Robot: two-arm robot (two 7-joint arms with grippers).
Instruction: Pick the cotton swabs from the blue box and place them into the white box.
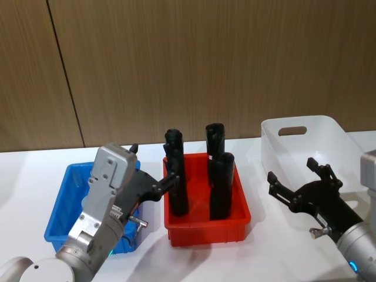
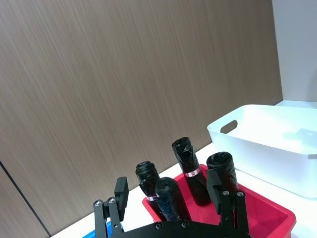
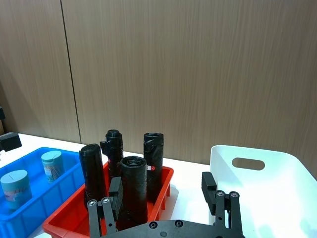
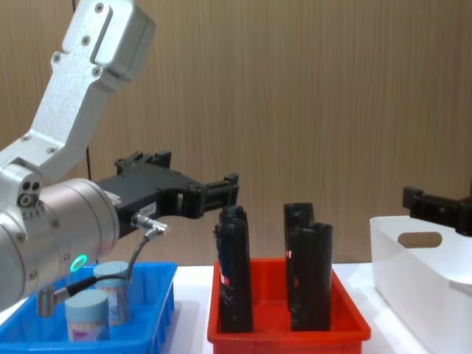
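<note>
Two cotton swabs tubs [image 3: 52, 165] [image 3: 15, 184], clear with pale lids, stand in the blue box [image 3: 37, 206]; the chest view shows them [image 4: 87, 314] [image 4: 114, 292] under my left arm. My left gripper [image 1: 151, 164] hangs open and empty above the blue box's [image 1: 59, 202] right side, fingers pointing toward the red bin. The white box [image 1: 329, 138] stands at the right. In front of its near left side my right gripper [image 1: 294, 170] hovers open and empty. In the wrist views both the left gripper [image 2: 168, 188] and the right gripper [image 3: 161, 187] have their fingers spread wide.
A red bin [image 1: 241, 220] with several tall black tubes [image 1: 176, 176] stands between the blue box and the white box. A wood-panel wall closes off the back of the white table [image 1: 29, 176].
</note>
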